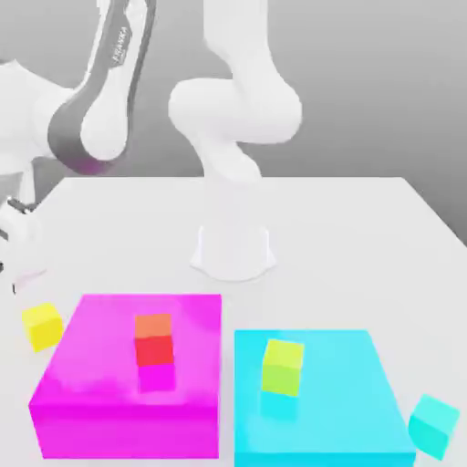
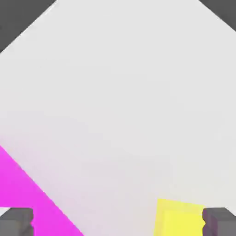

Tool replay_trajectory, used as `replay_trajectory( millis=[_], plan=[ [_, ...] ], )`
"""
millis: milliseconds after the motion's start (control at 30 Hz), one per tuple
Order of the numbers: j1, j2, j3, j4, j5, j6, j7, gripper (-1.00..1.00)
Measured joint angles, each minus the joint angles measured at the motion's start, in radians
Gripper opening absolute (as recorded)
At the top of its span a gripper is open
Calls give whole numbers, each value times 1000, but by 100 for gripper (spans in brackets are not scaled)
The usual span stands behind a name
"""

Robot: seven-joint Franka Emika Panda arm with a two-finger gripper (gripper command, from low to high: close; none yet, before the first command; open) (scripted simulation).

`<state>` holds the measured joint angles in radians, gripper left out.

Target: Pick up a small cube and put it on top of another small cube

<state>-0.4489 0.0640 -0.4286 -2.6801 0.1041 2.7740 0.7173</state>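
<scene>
Yellow small cube (image 1: 41, 326) sits untouched on the table (image 1: 365, 237), at 9 o'clock of the magenta block (image 1: 128, 374). Gripper (image 2: 118, 221) jaws apart, empty. Turquoise cube (image 1: 434, 425) bare; pick and stack remain.

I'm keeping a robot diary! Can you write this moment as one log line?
gripper: open, holding nothing | yellow cube: on table beside magenta block | turquoise cube: on table, nothing stacked

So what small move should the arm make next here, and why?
Probably shift the open tool sideways to centre it over the yellow cube, then descend. In the hand view the cube sits close against one fingertip rather than midway between the two, and it rests untouched on the table beside the magenta block.
</scene>
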Motion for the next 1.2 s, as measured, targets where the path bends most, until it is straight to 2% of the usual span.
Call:
replay_trajectory(
  millis=[67,200,233,467,667,767,900,1200],
  plan=[
    [-29,78,24,-5,78,47,-57,0],
    [-148,224,171,22,232,153,-173,0],
    [-174,257,205,30,266,178,-199,-100],
    [-184,263,216,31,269,183,-201,-100],
    [-100,71,83,-9,48,44,-34,-100],
    [-35,36,141,65,60,-5,19,-100],
    [122,37,248,180,88,-64,120,-100],
    [398,101,425,276,-27,-154,431,-100]
  ],
)
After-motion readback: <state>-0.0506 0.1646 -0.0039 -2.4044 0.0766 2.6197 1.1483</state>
